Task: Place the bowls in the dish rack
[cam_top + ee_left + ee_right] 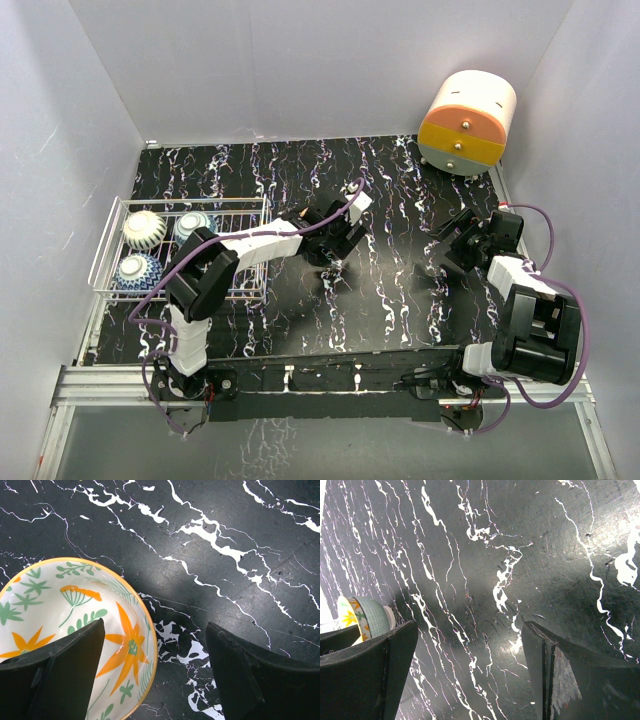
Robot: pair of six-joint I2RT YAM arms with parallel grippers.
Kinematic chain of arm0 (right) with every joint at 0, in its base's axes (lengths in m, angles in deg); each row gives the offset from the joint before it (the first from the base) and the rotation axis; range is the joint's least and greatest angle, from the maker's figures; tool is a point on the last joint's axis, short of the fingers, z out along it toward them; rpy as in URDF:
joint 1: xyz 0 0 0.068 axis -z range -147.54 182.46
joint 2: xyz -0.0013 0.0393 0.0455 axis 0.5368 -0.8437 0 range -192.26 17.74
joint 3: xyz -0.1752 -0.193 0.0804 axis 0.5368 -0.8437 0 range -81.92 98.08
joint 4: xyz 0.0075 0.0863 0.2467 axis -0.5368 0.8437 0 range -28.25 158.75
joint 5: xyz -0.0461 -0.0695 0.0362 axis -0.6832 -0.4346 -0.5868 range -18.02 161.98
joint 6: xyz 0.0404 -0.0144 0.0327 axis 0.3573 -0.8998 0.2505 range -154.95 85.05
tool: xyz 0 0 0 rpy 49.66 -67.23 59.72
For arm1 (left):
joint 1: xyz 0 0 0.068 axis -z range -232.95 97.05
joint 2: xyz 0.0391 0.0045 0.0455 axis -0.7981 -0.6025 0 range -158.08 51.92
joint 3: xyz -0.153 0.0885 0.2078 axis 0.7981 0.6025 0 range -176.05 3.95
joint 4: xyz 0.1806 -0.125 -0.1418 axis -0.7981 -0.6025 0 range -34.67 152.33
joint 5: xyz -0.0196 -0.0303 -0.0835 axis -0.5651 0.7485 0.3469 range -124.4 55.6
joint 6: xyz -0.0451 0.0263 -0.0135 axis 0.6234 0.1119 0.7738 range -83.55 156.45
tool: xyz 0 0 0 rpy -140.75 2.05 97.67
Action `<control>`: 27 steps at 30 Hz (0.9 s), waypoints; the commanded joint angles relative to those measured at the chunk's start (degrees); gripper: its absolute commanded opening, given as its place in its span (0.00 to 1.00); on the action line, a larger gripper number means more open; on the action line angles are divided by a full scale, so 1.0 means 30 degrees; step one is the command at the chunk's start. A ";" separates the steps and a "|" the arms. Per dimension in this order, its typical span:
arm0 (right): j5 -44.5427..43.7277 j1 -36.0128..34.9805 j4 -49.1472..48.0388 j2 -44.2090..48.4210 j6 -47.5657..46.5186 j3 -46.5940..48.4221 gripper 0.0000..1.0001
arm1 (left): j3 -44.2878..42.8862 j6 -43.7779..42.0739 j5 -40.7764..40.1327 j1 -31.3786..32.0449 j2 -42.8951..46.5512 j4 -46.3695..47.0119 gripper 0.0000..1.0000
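A bowl [60,625] with a yellow rim and orange and green flowers inside sits on the black marbled table. My left gripper [155,627] is open astride its right rim, the left finger [65,670] inside the bowl and the right finger [250,675] outside over the table. From above, the left gripper [337,236] covers this bowl. The right wrist view catches the same bowl [362,615] at its left edge. My right gripper [469,625] stands open over bare table, nothing between its fingers. The white wire dish rack [105,250] at the left holds three bowls.
In the rack are a pale ribbed bowl [145,230], a teal one [196,224] and a blue one [138,271]. A cream-and-orange cylindrical drawer unit [466,125] stands at the back right. White walls close in the table.
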 commanded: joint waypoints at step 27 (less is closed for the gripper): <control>-0.0186 -0.0009 -0.0691 0.0050 -0.0183 0.0516 0.87 | 0.0168 0.0586 -0.0036 -0.0503 0.1576 0.0712 0.32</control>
